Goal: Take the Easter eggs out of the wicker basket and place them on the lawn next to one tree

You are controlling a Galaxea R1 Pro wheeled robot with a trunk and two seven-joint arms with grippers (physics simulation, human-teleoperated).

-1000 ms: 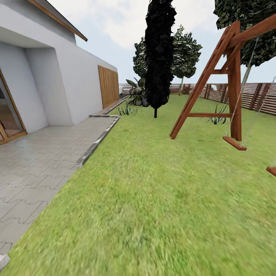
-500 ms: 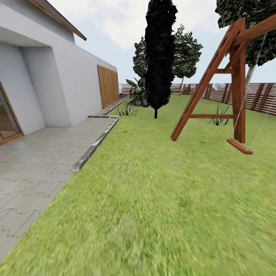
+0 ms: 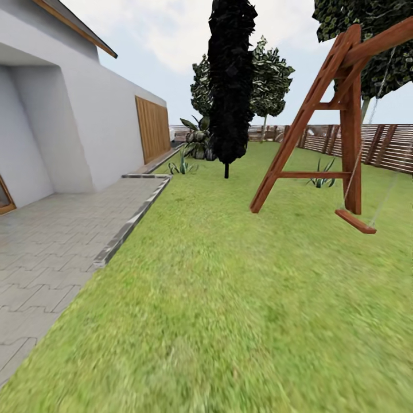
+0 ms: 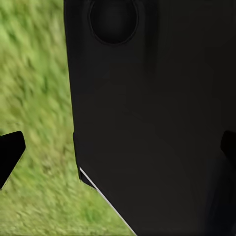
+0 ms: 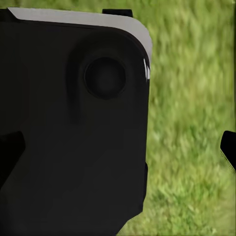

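The lawn (image 3: pixel 229 287) of the garden stretches ahead in the head view. A tree (image 3: pixel 269 80) with a thin pale trunk and a rounded crown stands far back by the fence (image 3: pixel 390 146). Another such tree (image 3: pixel 370 40) rises behind the swing at the upper right. The Easter eggs and the wicker basket are out of view. In the left wrist view my left gripper (image 4: pixel 120 152) is open, its fingertips wide apart over grass and my dark body. My right gripper (image 5: pixel 120 147) is open in the same way, holding nothing.
A wooden swing frame (image 3: pixel 344 115) with a hanging seat (image 3: pixel 355 221) stands at the right. A black columnar tree (image 3: pixel 229 80) stands mid-lawn. The white house (image 3: pixel 86 126), a paved patio (image 3: pixel 51 246) and its kerb (image 3: pixel 132 218) run along the left. Spiky plants (image 3: pixel 182 166) grow by the wall.
The whole head view has shifted: the camera moved forward over the lawn and turned slightly right, so the house and patio slid left. Nothing in the garden itself moved.
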